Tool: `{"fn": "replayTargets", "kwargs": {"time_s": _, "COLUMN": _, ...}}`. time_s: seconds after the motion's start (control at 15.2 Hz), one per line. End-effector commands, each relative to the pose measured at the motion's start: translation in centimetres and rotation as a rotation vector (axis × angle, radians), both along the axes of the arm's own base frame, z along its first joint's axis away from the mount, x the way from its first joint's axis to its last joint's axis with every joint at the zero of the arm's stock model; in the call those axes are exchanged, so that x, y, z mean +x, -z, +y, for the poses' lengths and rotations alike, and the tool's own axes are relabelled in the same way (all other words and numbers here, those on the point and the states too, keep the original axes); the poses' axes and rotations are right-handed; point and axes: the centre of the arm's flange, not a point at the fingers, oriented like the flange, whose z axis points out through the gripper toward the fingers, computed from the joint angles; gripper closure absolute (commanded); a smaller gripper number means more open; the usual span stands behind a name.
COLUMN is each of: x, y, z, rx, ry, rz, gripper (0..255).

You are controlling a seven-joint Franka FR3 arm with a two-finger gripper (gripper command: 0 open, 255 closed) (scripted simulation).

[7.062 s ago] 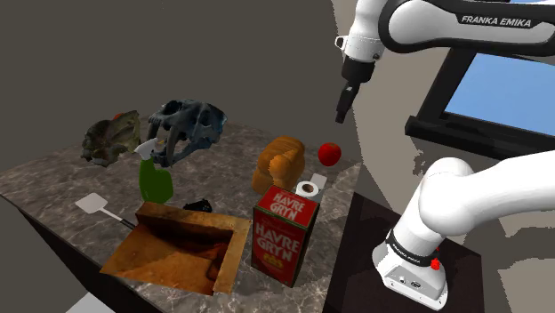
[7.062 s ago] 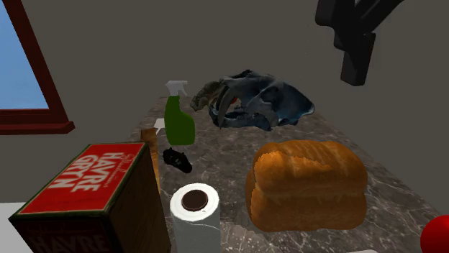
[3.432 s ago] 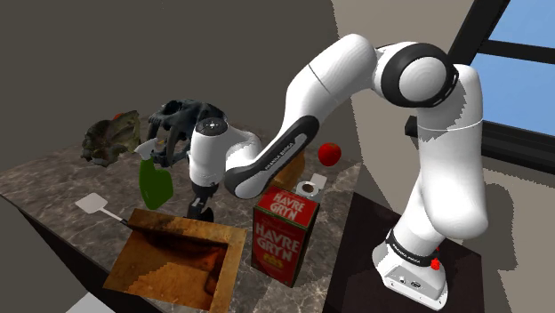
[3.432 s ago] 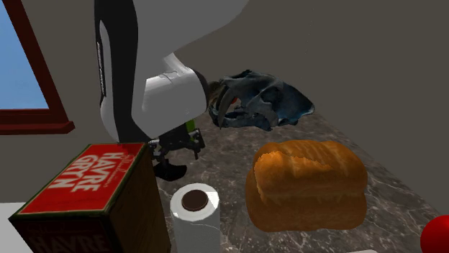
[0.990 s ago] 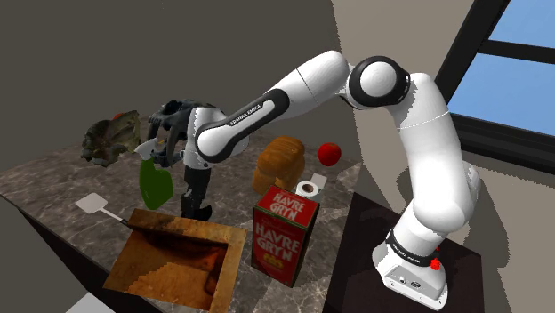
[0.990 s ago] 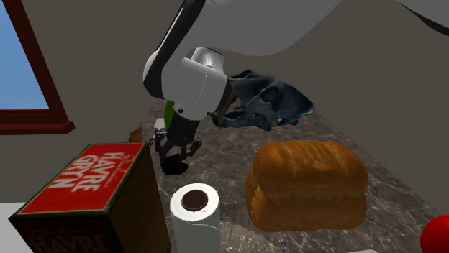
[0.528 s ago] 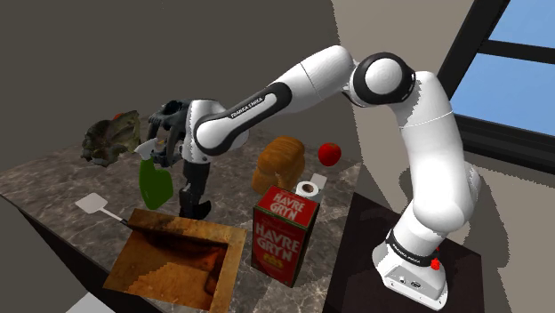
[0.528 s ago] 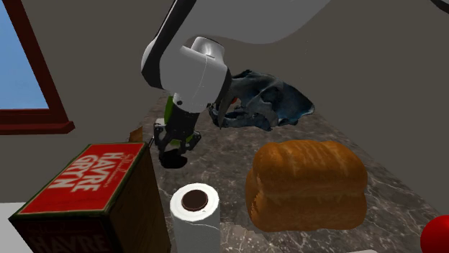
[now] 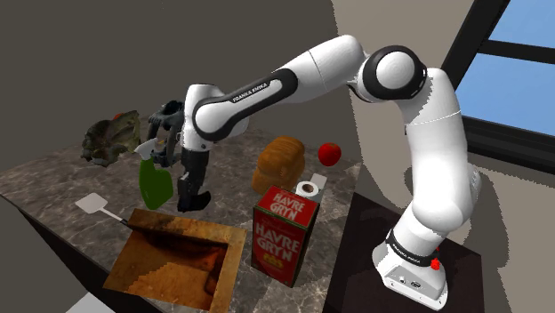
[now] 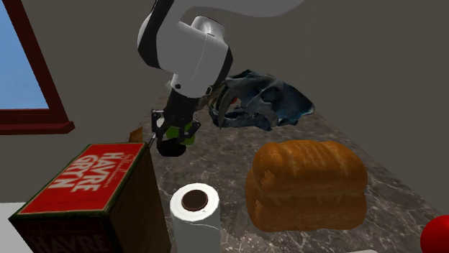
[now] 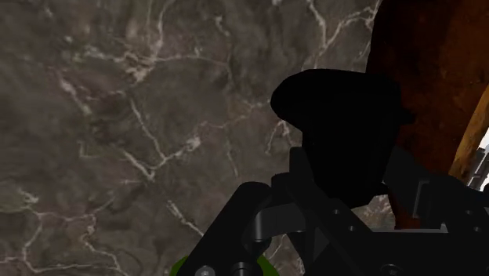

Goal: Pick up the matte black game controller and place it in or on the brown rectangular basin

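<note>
above the marble counter [image 11: 117, 118], just beside the brown basin [image 9: 169, 258], the arm [image 9: 293, 76] bends down, its gripper [image 9: 192, 197] clasping the black game controller [image 11: 345, 125]

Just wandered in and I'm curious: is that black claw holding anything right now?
Gripper: closed, holding the black game controller.

The grey stone counter [image 11: 117, 118] with white veins looks smooth. The black game controller [image 11: 345, 125] looks dull and matt.
</note>
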Motion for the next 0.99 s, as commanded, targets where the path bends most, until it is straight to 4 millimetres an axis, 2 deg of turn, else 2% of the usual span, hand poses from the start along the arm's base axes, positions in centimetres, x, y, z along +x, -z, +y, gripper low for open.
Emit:
{"fn": "replayTargets", "kwargs": {"time_s": 0.0, "x": -0.1, "y": -1.0, "z": 0.0, "rx": 0.0, "ry": 0.0, "rz": 0.0, "gripper": 255}}
{"fn": "replayTargets", "kwargs": {"time_s": 0.92, "x": -0.1, "y": -8.4, "z": 0.0, "rx": 0.0, "ry": 0.0, "rz": 0.0, "gripper": 255}}
